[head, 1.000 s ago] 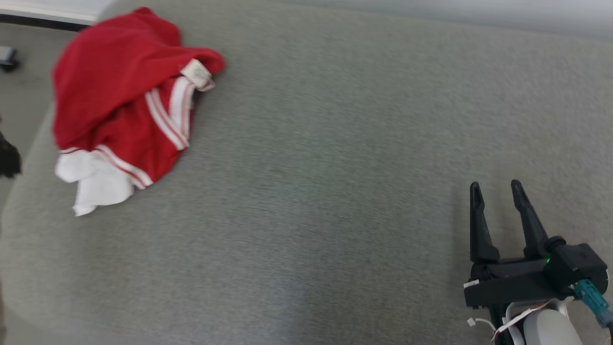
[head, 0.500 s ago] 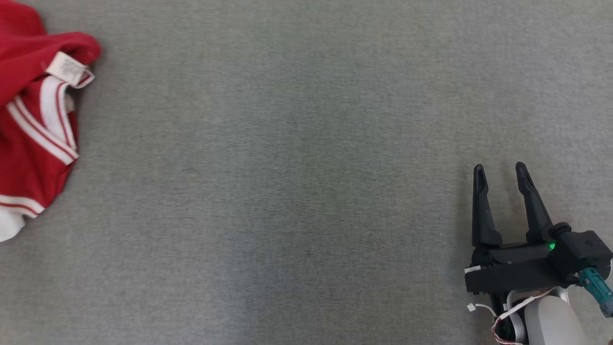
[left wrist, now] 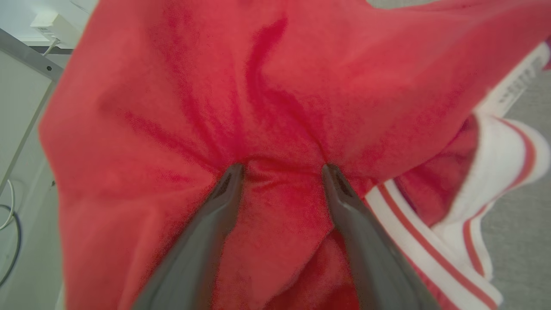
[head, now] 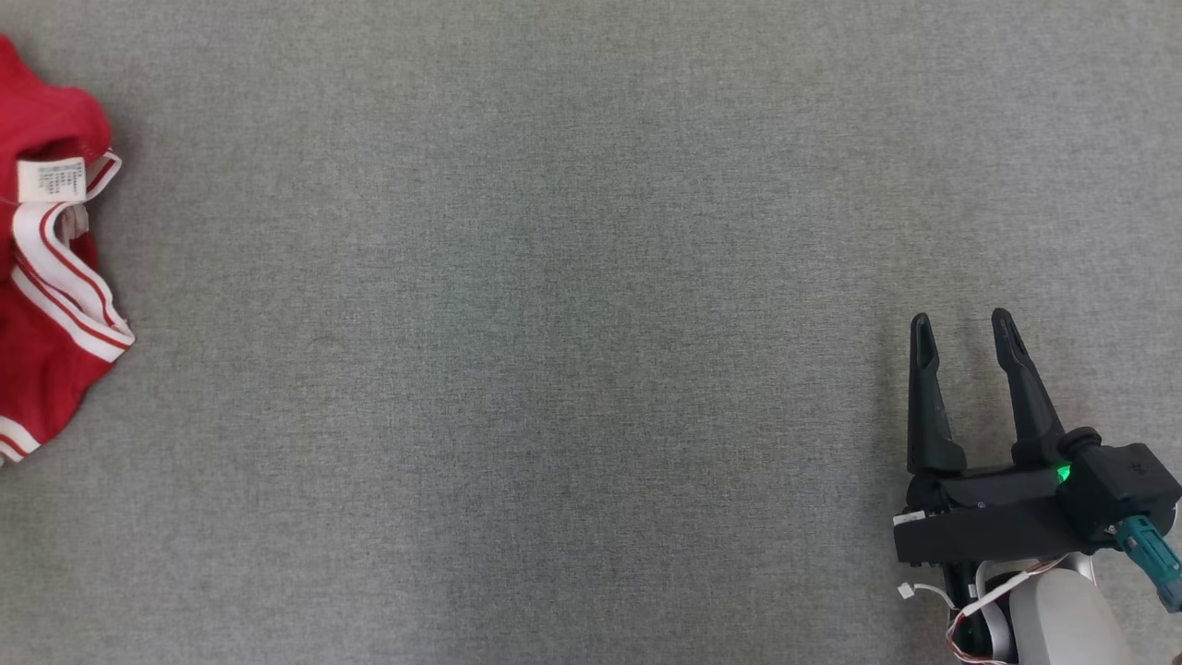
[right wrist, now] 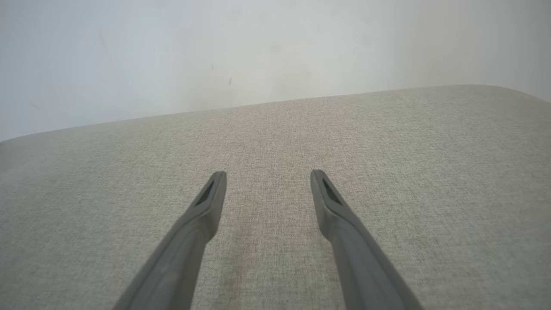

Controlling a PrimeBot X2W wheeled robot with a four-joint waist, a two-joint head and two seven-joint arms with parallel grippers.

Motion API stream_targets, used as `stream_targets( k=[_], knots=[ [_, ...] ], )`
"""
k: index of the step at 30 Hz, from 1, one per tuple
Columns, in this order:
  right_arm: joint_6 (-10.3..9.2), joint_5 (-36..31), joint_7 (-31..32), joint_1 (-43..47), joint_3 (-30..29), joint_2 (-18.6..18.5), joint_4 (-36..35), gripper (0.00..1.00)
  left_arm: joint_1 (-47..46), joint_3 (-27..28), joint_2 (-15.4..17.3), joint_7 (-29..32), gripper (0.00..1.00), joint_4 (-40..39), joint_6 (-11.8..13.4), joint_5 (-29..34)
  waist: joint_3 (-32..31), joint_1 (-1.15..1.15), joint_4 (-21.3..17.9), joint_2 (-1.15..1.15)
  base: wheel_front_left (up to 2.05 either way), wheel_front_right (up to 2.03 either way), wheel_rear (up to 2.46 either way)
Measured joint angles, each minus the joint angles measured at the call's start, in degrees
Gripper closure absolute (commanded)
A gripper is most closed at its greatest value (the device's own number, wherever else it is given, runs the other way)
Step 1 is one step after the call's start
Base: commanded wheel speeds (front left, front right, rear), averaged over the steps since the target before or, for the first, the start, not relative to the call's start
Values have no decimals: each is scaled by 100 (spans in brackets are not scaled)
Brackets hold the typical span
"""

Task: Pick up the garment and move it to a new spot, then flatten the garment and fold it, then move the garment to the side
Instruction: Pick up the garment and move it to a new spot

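Seeing garment (head: 51, 305) crumpled at far left edge of head view, on grey upholstered surface (head: 591, 388), well apart from right claw (head: 961, 321). Red knit, with white striped trim (head: 69, 286) and neck label (head: 51, 178) facing up. Not flattened, not folded. Reading this as the first pick, nothing lifted yet.

Got left claw (left wrist: 283, 168) down on the heap in its wrist view. Jaws spread wide, both tips dimpling red cloth, creases fanning out from each tip, a ridge of fabric bridging the gap. Not pinched. Looks set to trap that ridge on closing. Probably aimed at the body panel rather than the trim for a thicker bite.

Got right claw parked lower right, jaws wide too, holding nothing, over bare surface. Likely kept clear to leave the middle free as landing spot.

Next, by judgement: close left on the ridge, lift, carry toward the open middle.

Risks: catching a single layer and dragging instead of lifting. Also noting cable (left wrist: 8, 241) and pale floor past the heap in the wrist view. Guessing surface edge close, so avoid sideways drag.
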Motion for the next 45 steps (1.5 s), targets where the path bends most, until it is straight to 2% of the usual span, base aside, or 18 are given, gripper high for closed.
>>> stream_targets(
  k=[1, 4, 16, 22, 28, 35, 45],
  knots=[
    [0, 8, 0, 1, 12, 1, 0, 0, 1, -24, 8, -13, 100, 45, 0, -15, -3, 0, -13, 0, 0, 0, 0],
    [0, 52, 0, 1, 35, 1, 4, 0, 1, -138, 43, -103, 100, 171, 0, -58, -33, 0, -47, 0, 0, 0, 0],
    [0, 330, -1, 64, 113, 2, 148, 0, -487, -283, 331, -1532, 100, 90, 4, 264, -514, 0, 28, -1, 0, 0, 0],
    [0, 537, -14, 143, 164, 2, 260, 0, -1050, -454, 391, -2001, 100, -567, 93, 577, -846, 0, 66, -1, 0, 0, 0],
    [0, 717, -15, 243, 210, 1, 303, 0, -1561, -704, 308, -1907, 100, -1537, 141, 795, -1104, -1, -35, -1, 0, 0, 0],
    [0, 934, -15, 280, 243, 0, 315, 0, -1904, -1082, -157, -1501, 100, -2533, 136, 795, -1194, -1, -451, -1, 0, 0, 0],
    [0, 1120, -15, 373, 472, 0, 282, 0, -1536, -1755, -977, -1272, 100, -3023, 196, 750, -1266, 0, -1291, -1, 0, 0, 0]
  ],
)
